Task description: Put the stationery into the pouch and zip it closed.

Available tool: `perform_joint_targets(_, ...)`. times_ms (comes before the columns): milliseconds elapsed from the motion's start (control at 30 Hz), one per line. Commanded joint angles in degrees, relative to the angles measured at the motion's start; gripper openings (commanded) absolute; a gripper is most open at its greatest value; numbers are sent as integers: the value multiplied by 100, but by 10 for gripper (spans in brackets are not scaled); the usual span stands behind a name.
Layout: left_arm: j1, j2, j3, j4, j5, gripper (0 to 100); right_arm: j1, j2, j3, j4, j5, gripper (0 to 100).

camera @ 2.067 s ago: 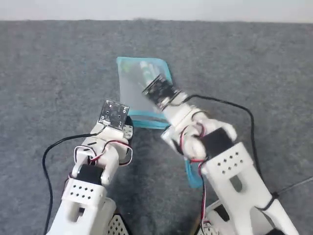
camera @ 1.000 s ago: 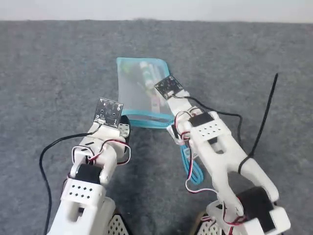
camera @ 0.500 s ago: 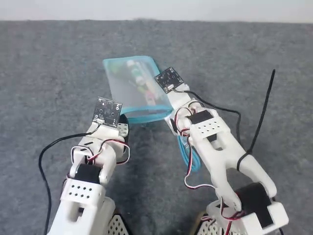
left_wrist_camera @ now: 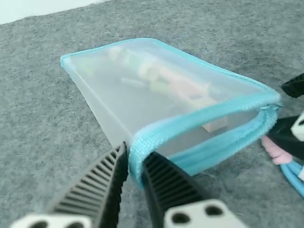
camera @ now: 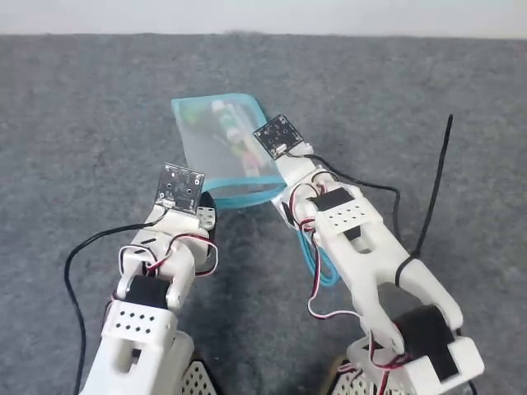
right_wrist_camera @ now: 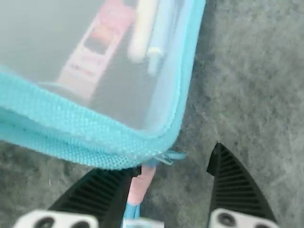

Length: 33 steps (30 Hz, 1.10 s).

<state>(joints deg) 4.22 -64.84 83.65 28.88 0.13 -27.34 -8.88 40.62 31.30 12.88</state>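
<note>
- Pouch (camera: 218, 152) on grey carpet (camera: 99, 107): we see left gripper (left_wrist_camera: 135, 156) clamped on its zip edge.
- Right gripper (right_wrist_camera: 176, 159) spread at zip pull (right_wrist_camera: 163, 157); blue cord (camera: 323, 271) beneath that arm.

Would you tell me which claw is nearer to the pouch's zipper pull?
Right. The right claw sits open at the zipper pull; the left claw pinches the pouch at the edge's far end.

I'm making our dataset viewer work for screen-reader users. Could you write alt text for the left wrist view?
The black ridged left gripper pinches the turquoise zipper edge of a translucent plastic pouch resting on grey felt. Pastel stationery shows through its side.
</note>
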Motion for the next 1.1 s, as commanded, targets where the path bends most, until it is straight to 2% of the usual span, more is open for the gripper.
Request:
perform_joint_targets(0,35,53,-321,-62,62,11,-171,66,-88,-655,-70,242)
perform_joint_targets(133,35,53,-277,-70,53,11,-198,558,-88,-1279,-70,242)
perform_joint_targets(267,35,44,-251,-79,53,11,-163,787,-88,-1288,-70,231)
perform_joint_targets(467,35,53,-242,-79,53,11,-163,312,-88,-532,-70,14)
perform_joint_targets(500,35,53,-242,-79,53,11,-163,163,-79,-391,-70,2)
perform_joint_targets(800,26,9,-233,-88,53,11,-215,-1095,-167,1305,-18,6)
perform_joint_targets(967,-53,26,-233,-343,53,12,-233,-1411,-404,2149,378,6)
perform_joint_targets(1067,-26,62,-409,-97,-343,11,-505,-1455,-387,2237,413,6)
